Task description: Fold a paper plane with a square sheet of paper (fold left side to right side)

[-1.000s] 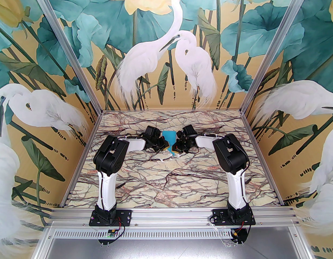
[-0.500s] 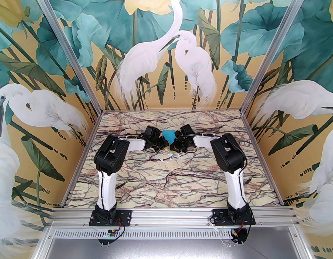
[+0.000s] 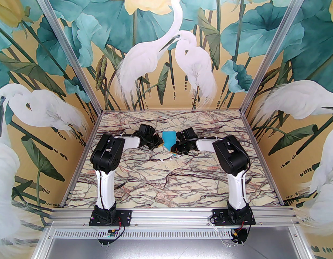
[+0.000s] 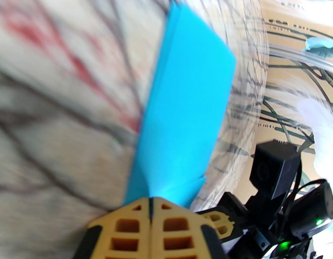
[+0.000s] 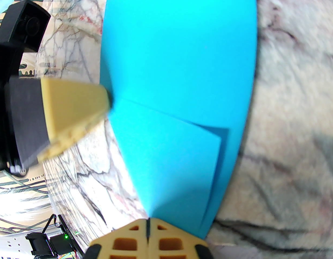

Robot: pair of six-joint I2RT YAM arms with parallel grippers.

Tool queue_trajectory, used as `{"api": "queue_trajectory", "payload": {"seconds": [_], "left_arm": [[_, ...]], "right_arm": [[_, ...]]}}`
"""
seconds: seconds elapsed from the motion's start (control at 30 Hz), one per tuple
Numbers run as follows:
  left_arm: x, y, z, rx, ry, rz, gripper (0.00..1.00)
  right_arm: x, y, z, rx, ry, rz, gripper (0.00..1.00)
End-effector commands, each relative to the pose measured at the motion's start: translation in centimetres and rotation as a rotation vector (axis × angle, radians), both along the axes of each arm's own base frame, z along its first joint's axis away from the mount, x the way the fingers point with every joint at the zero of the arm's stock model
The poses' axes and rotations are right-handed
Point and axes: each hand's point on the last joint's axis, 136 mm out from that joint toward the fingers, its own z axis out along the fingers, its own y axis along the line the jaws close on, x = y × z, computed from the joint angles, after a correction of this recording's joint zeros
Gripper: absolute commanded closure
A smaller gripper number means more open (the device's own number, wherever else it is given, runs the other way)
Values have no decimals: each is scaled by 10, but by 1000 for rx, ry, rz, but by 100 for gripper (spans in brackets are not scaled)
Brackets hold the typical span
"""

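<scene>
Blue paper [image 3: 168, 139], part-folded, at far-middle of worktop [image 3: 166, 182], between arms. Left end effector [image 4: 151, 198] clamped on one edge, right end effector [image 5: 148, 220] clamped on pointed end. Risk: arms pull apart, thin sheet tears or slips; crease skews.

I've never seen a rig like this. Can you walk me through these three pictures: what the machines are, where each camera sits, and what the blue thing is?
These are two robot arms, a left arm and a right arm, bolted at the near edge of a marble-patterned table inside a booth with painted walls. The wide picture comes from a fixed camera above and behind them. The other two come from cameras on the wrists, each looking along its own yellow fingers. Between the arms is a partly folded sheet of blue paper. The left gripper and the right gripper are both shut, each pinching the paper.
</scene>
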Motion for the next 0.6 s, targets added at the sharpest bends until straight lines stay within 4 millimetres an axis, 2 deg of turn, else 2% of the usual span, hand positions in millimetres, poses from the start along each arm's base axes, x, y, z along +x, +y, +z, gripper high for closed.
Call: {"api": "queue_trajectory", "payload": {"seconds": [0.0,0.23,0.3,0.37,0.5,0.57], "left_arm": [[-1,16,-25,75,45,10,96],[0,7,-9,32,23,-8,95],[0,6,-3,25,15,-14,92],[0,6,4,19,5,-16,89],[0,4,16,6,-11,-20,81],[1,4,22,0,-22,-19,70]], "right_arm": [[-35,-24,-33,-116,169,-28,100],[-6,-15,27,-74,13,-21,92],[3,-12,39,-67,-13,-18,89],[13,-13,44,-87,-37,-22,88],[26,-12,39,-120,-51,-16,88],[32,-13,30,-144,-48,-10,88]]}}
